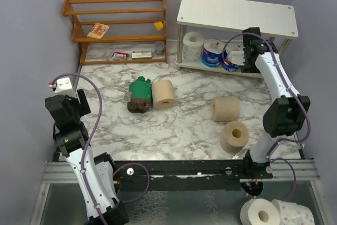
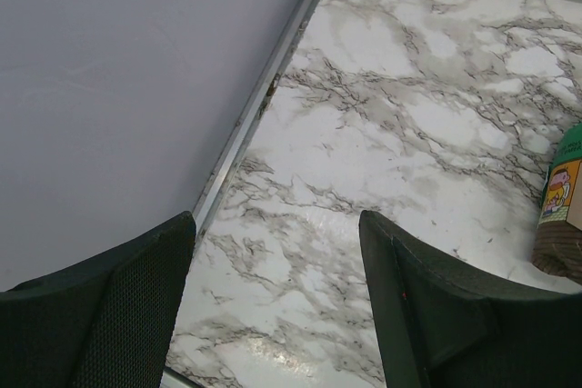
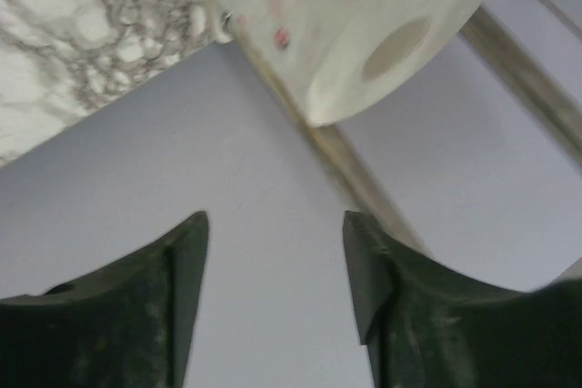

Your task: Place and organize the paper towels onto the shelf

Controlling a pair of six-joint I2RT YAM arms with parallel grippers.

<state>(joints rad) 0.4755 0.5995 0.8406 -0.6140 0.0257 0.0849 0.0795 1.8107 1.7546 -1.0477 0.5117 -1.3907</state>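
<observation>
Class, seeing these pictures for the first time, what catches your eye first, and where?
The right arm's claw reaches to the lower tier of the white shelf, where a white roll and a blue-wrapped roll sit. Three tan rolls and a green pack lie on the marble table.

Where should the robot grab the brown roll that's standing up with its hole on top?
Probably from straight above. The roll stands on end with its hole facing up, so one finger could drop into the hole and the other go outside, pinching the paper wall. Its round sides look fat, perhaps too wide to span.
</observation>
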